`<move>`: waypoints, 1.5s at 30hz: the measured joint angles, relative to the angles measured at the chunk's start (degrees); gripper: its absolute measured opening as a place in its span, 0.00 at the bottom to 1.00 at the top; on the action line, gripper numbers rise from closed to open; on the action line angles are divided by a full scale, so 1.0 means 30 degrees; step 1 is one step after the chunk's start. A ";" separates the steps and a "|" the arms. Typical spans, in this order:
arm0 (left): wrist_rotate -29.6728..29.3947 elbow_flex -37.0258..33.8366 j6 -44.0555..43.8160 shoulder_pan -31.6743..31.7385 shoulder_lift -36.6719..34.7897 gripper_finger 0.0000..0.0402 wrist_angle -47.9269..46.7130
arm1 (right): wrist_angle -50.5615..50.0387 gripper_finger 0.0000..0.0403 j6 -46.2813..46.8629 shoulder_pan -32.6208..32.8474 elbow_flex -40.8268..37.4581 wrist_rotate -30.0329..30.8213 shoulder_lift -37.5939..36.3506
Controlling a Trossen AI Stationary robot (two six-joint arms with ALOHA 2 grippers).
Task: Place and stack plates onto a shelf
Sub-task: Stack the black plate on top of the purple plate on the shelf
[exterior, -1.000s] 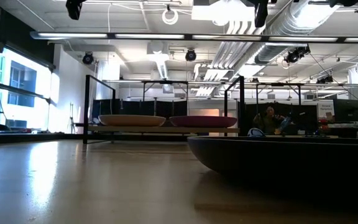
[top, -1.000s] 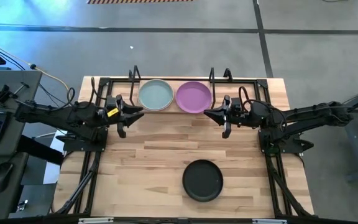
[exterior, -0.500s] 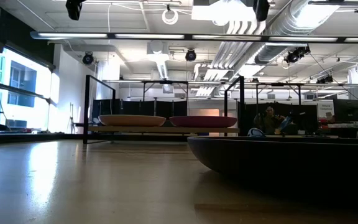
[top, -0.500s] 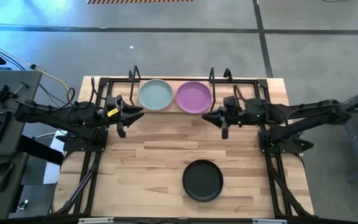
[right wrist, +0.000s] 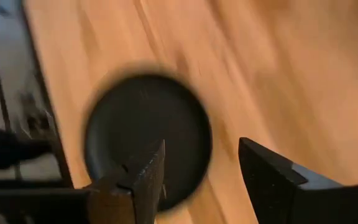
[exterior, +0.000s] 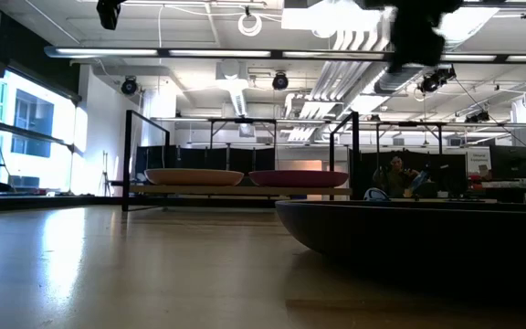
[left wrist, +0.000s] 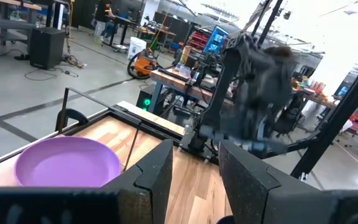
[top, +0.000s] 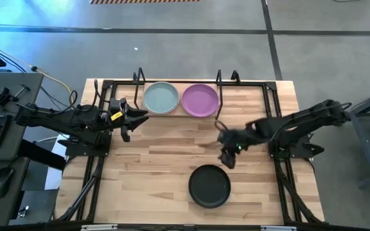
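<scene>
Step in hand, judged: pick up black plate (top: 209,186) w/ right gripper (top: 227,154) for stacking on shelf (top: 249,96).

Procedure, as advice:
- Lower over near rim of black plate, not ctr; shallow rim gives only a thin edge to pinch.
- Straddle rim w/ one finger inside, one outside; close only once both sit below rim top.
- Lift level; avoid dragging across tabletop (top: 159,167).
- Expect matte surface to grip ok; risk is plate tipping if pinched off-centre.

Right gripper state: fingers (right wrist: 143,186) spread apart, holding nothing. Black plate (right wrist: 146,138) ahead of and between fingertips in right wrist view, below them, not touching. In high view, plate just beyond fingertips, toward table's front edge.

Left gripper (top: 135,119): waiting beside shelf, just short of pale blue-green plate (top: 160,98); fingers (left wrist: 157,177) parted, empty. Purple plate (left wrist: 68,162) beyond left fingertips, well clear.

Blue-green and purple plates on shelf, side by side, touching or nearly so; purple plate (top: 200,99) nearer right arm. Pink plate visible under blue-green one.
</scene>
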 joint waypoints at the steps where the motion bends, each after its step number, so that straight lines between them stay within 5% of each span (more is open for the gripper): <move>1: 0.0000 0.0000 0.0000 0.0000 0.0000 0.30 -0.0007 | -0.0072 0.47 0.0693 0.0355 -0.0717 -0.0315 0.0086; 11: -0.0007 0.0000 0.0000 0.0000 0.0000 0.30 -0.0020 | 0.4217 0.47 0.9757 0.3267 -0.5721 -0.0463 0.0524; 28: -0.0015 0.0015 0.0000 0.0000 0.0000 0.30 -0.0109 | 0.4053 0.46 1.0367 0.3813 -0.3338 0.0318 0.7011; 32: -0.0008 0.0015 0.0001 0.0000 0.0000 0.30 -0.0129 | 0.3885 0.36 1.0370 0.3894 -0.3302 0.0286 0.7192; 38: -0.0008 0.0022 0.0007 0.0000 0.0000 0.30 -0.0138 | 0.3852 0.04 1.0295 0.3920 -0.3265 -0.0090 0.7098; 45: -0.0016 0.0015 0.0000 0.0007 0.0000 0.30 -0.0133 | 0.4665 0.01 0.8244 0.3492 -0.3143 -0.2137 0.6423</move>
